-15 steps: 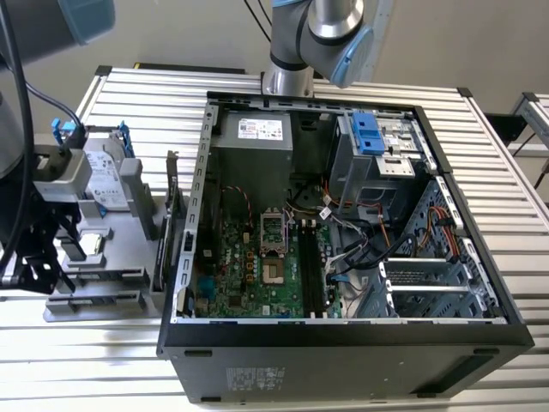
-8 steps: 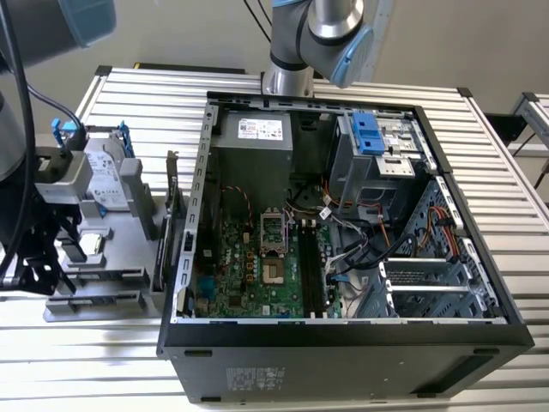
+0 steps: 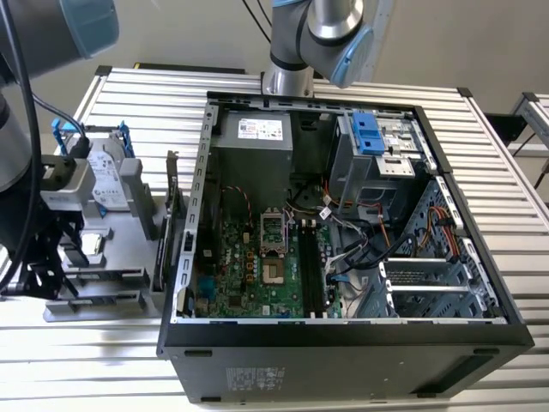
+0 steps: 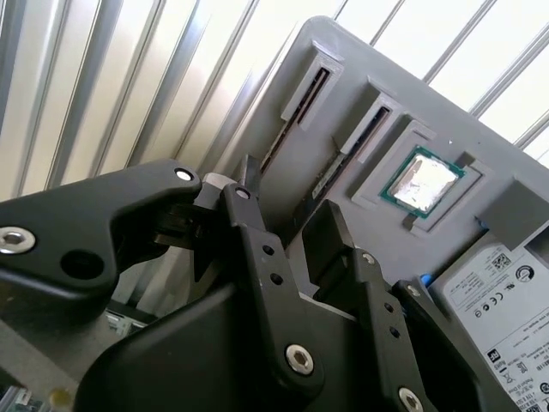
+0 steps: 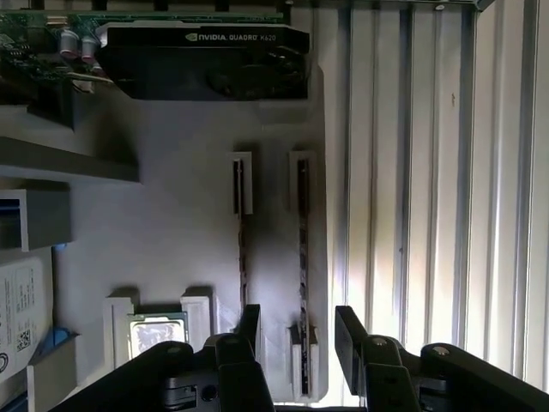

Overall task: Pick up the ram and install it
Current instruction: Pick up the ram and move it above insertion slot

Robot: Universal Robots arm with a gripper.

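The gripper (image 5: pixel 298 333) has its fingers spread, one on each side of an end of the ram (image 5: pixel 302 240). The ram is a slim dark strip seen edge-on, standing in the edge-most slot of the grey tray (image 5: pixel 171 223). The arm (image 3: pixel 81 21) reaches down over this tray at the exterior view's left, beside the open computer case (image 3: pixel 343 330).

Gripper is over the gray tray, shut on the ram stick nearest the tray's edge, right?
Not shut. In the first wrist view the gripper is open over the gray tray, fingers apart to either side of the ram stick nearest the tray's edge.
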